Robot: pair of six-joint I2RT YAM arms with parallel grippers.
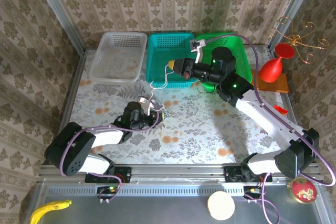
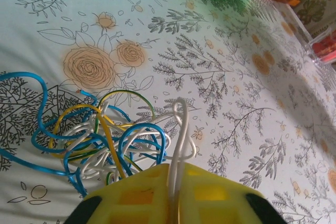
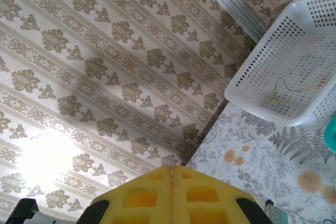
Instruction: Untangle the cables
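The cables [image 2: 105,140] lie as a tangle of blue, yellow, green and white cords on the floral cloth, right of my left gripper [image 2: 178,167]. Its yellow jaws are shut on a white loop [image 2: 181,124] that rises out of the tangle. From above, the tangle [image 1: 146,100] sits just beyond the left gripper [image 1: 161,113]. My right gripper [image 1: 171,65] hangs raised over the teal basket's [image 1: 157,51] front, shut, and a white cable [image 1: 161,80] dangles from its tip. In the right wrist view the right gripper [image 3: 172,169] has its jaws pressed together, facing the wall.
A white basket [image 1: 100,66] at the back left holds thin cords and is seen as the white basket [image 3: 294,56] from the right wrist. A green basket [image 1: 242,51] stands beside the teal one. A red goblet [image 1: 273,67] stands at the right edge.
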